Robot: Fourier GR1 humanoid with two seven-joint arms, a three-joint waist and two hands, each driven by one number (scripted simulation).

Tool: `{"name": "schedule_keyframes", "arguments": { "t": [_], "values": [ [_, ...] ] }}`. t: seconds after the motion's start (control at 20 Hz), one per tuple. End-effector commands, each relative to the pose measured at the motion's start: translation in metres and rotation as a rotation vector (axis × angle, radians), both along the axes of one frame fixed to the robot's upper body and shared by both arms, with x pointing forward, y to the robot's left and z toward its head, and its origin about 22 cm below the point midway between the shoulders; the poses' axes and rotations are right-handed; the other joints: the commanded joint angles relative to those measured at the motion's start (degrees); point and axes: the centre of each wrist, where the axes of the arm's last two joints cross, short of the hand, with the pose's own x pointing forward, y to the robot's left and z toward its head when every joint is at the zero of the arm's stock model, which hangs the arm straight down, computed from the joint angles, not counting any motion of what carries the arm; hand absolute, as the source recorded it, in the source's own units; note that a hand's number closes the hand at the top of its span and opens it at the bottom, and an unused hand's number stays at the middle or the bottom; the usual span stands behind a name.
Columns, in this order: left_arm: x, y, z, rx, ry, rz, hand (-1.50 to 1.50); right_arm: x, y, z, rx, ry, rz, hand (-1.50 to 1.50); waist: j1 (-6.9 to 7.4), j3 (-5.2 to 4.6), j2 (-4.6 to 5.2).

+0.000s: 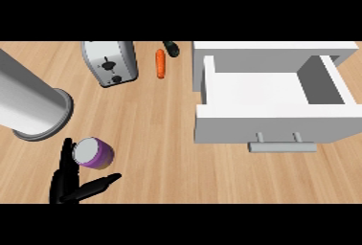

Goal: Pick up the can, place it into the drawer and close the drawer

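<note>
Wooden counter fills your head view: the purple can stands near-left, your left hand open beside it, fingers straight, holding nothing. Toaster, carrot and grey cylinder lie farther back; the open drawer waits right.

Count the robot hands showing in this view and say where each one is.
1. The left hand shows at the lower left, its fingers straight beside the purple can. The right hand is not in view.
</note>
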Motion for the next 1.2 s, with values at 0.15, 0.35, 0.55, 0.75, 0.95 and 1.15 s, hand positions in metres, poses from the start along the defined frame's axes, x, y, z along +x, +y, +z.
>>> {"name": "schedule_keyframes", "arguments": {
  "t": [0.15, 0.35, 0.55, 0.75, 0.95, 1.15],
  "values": [
    [0.025, 0.015, -0.013, -0.012, 0.018, 0.03, -1.5, 0.006, 0.002, -0.002, -0.006, -0.002, 0.006, -1.5, 0.01, 0.01, 0.01],
    [0.023, 0.025, -0.038, -0.042, 0.012, 0.036, -1.5, -0.001, -0.013, 0.008, -0.013, 0.012, 0.004, -1.5, -0.18, -0.01, 0.04],
    [0.034, 0.04, -0.038, -0.042, -0.011, 0.02, -1.5, -0.001, -0.016, 0.009, 0.005, 0.0, 0.004, -1.5, -0.22, -0.01, 0.05],
    [0.045, 0.035, -0.041, -0.024, -0.009, -0.024, -1.5, 0.011, -0.014, 0.003, -0.013, 0.01, 0.008, -1.5, -0.16, -0.01, 0.06],
    [0.068, 0.032, -0.027, -0.058, -0.006, -0.113, -1.5, 0.01, -0.012, 0.0, -0.018, 0.005, -0.008, -1.5, -0.23, -0.01, 0.08],
    [0.065, 0.04, -0.032, -0.076, -0.029, -0.148, 1.5, 0.011, -0.009, 0.011, -0.027, -0.012, -0.005, -1.5, -0.21, -0.01, 0.07]
  ]
}}
